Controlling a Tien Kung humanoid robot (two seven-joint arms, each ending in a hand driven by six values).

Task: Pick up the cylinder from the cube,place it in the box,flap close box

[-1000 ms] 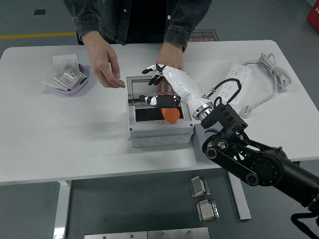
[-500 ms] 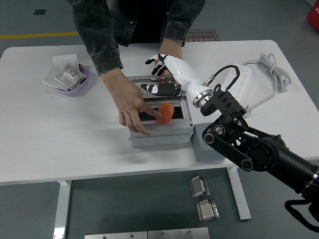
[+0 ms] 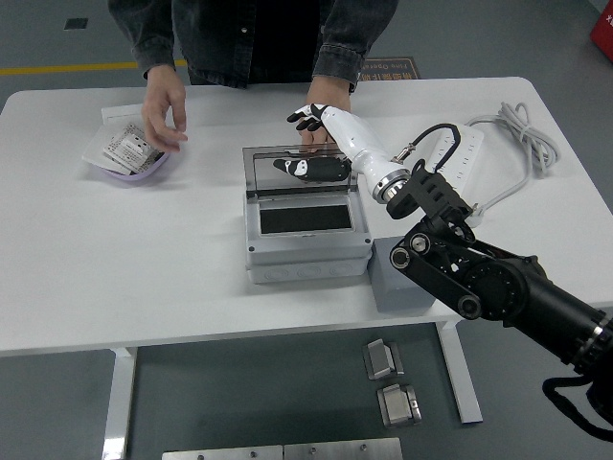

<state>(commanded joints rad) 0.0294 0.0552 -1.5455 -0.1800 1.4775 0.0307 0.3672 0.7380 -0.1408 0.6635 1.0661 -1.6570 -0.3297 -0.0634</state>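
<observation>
While the right hand [image 3: 308, 144] sits over the far edge of the grey box [image 3: 306, 251], its black-tipped fingers [image 3: 305, 117] are spread and hold nothing; the thumb side appears to rest on or just above the transparent lid [image 3: 305, 170], which stands raised at the back, though contact cannot be confirmed. No orange cylinder is visible anywhere: the dark opening of the box shows no orange, so the cylinder is either deep inside out of sight or not present, cannot tell which. A grey cube [image 3: 397, 283] sits on the bench [image 3: 115, 259] just right of the box, with nothing on top. Judgement: pick and place steps look finished or bypassed; remaining step is flapping the lid down, and the hand is positioned for it. Left arm not in view. A person stands at the far side; one hand [image 3: 165, 113] hovers over the purple tray [image 3: 134, 165] of small plates at far left, the other [image 3: 329, 96] rests behind the robot's hand. A power strip [image 3: 450, 168] lies well to the right.
</observation>
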